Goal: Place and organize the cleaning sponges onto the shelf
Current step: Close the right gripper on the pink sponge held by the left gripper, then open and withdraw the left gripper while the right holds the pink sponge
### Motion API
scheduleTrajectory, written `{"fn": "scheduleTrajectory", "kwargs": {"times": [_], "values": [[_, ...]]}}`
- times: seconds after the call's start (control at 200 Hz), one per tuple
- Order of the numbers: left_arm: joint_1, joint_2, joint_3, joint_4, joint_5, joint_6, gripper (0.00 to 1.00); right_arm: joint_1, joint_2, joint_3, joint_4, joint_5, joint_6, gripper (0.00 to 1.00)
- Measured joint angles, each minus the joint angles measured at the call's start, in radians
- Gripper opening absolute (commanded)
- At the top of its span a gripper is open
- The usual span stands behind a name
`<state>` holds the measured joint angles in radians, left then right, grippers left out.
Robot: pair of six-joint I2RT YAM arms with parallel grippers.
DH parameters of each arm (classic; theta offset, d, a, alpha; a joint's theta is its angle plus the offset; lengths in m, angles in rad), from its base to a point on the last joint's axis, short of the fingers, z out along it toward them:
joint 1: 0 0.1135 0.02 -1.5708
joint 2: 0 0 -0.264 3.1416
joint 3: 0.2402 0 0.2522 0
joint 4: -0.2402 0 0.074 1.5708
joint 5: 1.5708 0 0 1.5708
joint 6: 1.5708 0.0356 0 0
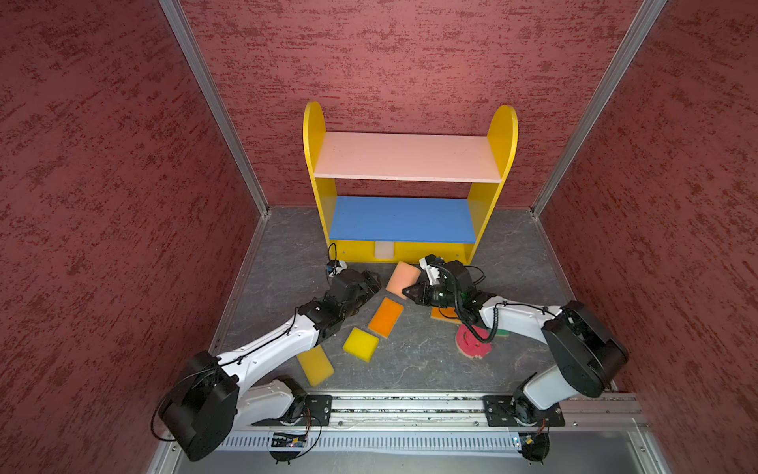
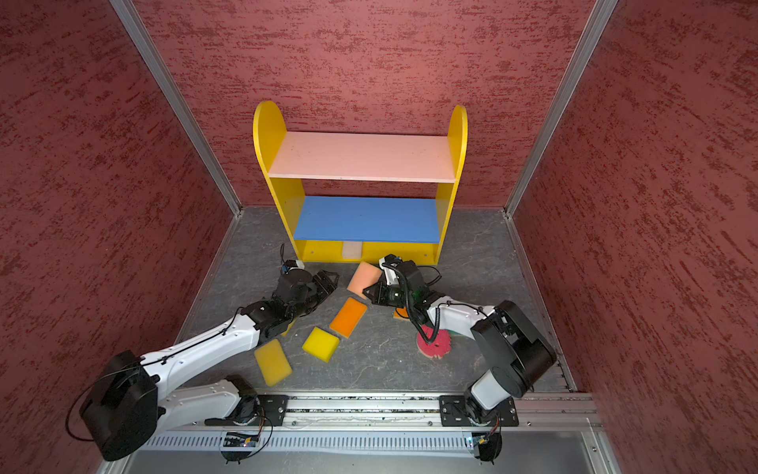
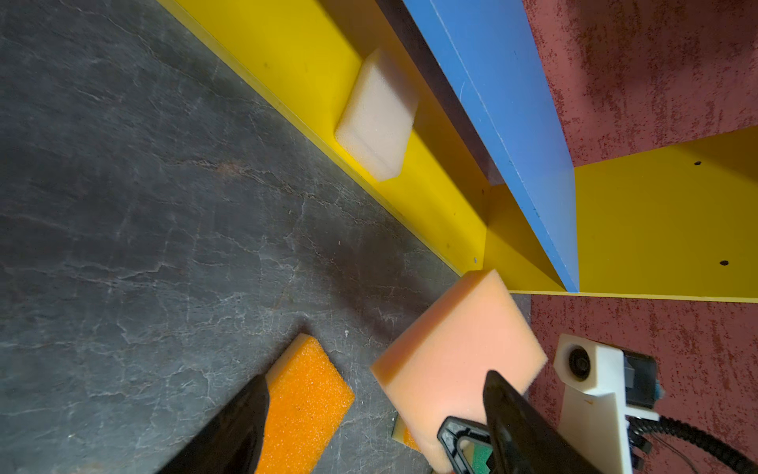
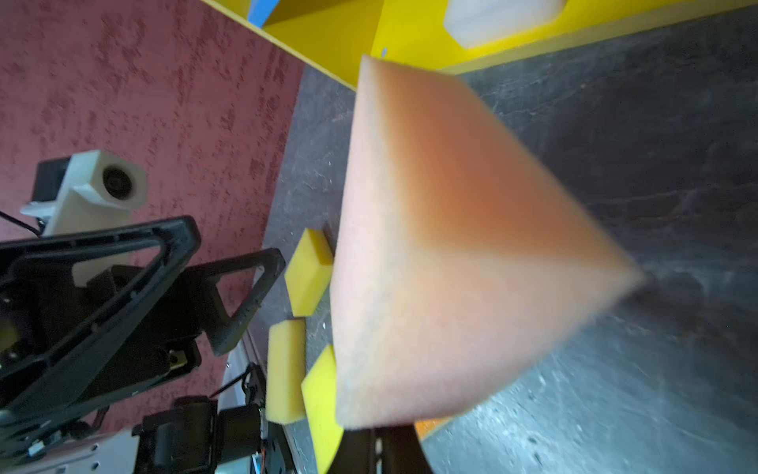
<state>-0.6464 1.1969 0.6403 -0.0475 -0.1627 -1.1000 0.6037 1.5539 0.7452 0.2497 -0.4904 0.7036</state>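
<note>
Your left tool (image 1: 374,283) hangs empty, jaws apart, just before the shelf's (image 1: 313,123) left foot, likely free for the next pick. On the worktop (image 1: 410,369) before the shelf lie three yellow sponges (image 1: 361,344), one mostly hidden, and an orange sponge (image 1: 385,317). One cream sponge (image 1: 384,249) sits on the bottom board. Your right tool (image 1: 408,293) is clamped on the one peach sponge (image 1: 402,279), tilted up just before that board, probably to slide in alongside. Before the shelf's right half lie a second orange sponge (image 1: 445,312), one round pink sponge (image 1: 471,344) and a sliver of green sponge (image 1: 503,333).
</note>
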Motion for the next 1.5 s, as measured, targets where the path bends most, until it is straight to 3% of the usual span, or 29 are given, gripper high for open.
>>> {"fn": "scheduleTrajectory", "kwargs": {"times": [0.225,0.491,0.651,0.827,0.997,1.087,1.152,1.272,1.498], "values": [[-0.005,0.160,0.018,0.100,0.097,0.048,0.86,-0.010,-0.001,0.085,-0.246,-0.061,-0.193,0.00],[-0.013,0.215,0.019,0.241,0.193,0.050,0.82,-0.013,-0.015,0.085,-0.298,-0.216,-0.240,0.00],[-0.017,0.197,0.019,0.312,0.223,0.031,0.62,-0.029,-0.021,0.084,-0.239,-0.296,-0.203,0.00],[-0.015,0.177,0.017,0.363,0.233,0.016,0.27,-0.053,-0.022,0.082,-0.136,-0.356,-0.133,0.00],[-0.014,0.171,0.017,0.358,0.220,0.011,0.10,-0.067,-0.031,0.071,-0.089,-0.372,-0.091,0.29],[-0.011,0.159,0.018,0.346,0.209,0.006,0.07,-0.072,-0.034,0.055,-0.066,-0.369,-0.059,0.48],[-0.011,0.152,0.018,0.338,0.208,0.009,0.07,-0.074,-0.038,0.039,-0.046,-0.366,-0.045,0.56],[-0.008,0.138,0.018,0.322,0.198,0.010,0.07,-0.078,-0.069,-0.016,0.008,-0.343,0.010,0.61],[-0.003,0.124,0.030,0.298,0.165,0.017,0.07,-0.078,-0.151,-0.124,0.148,-0.293,0.147,0.56]]}}
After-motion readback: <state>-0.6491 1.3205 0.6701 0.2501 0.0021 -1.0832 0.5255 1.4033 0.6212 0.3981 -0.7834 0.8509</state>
